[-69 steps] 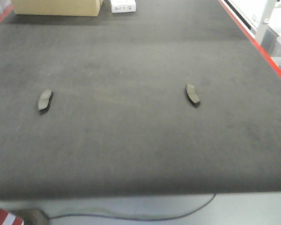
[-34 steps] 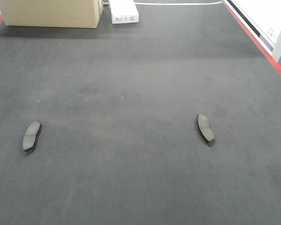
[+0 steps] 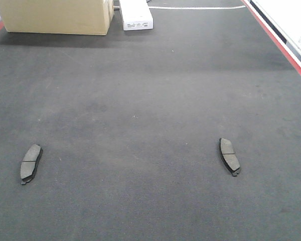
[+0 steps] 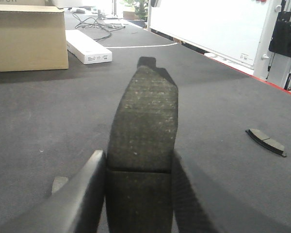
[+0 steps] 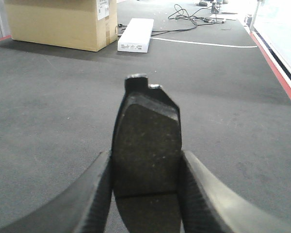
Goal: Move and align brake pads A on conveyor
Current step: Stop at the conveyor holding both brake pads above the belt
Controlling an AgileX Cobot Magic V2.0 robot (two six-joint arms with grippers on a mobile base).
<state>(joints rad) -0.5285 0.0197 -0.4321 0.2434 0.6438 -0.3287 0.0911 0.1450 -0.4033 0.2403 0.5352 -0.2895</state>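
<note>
Two brake pads A lie flat on the dark conveyor (image 3: 150,90) in the front view, one at the left (image 3: 30,163) and one at the right (image 3: 230,156), both pointing roughly away from me. Neither gripper shows in that view. In the left wrist view my left gripper (image 4: 138,162) is shut on a third pad (image 4: 145,121), held lengthwise above the belt; the right-hand pad on the belt (image 4: 266,142) lies beyond it. In the right wrist view my right gripper (image 5: 146,162) is shut on another pad (image 5: 148,136), also held lengthwise.
A cardboard box (image 3: 55,15) and a flat white box (image 3: 135,14) stand at the far end of the belt. The red frame (image 3: 286,50) runs along the right edge, with a white panel (image 4: 208,29) beyond it. Cables (image 5: 194,14) trail behind the boxes.
The front view has advanced over the belt: both lying pads and the boxes sit lower and larger in the frame, and the belt's near edge has dropped out of view.
</note>
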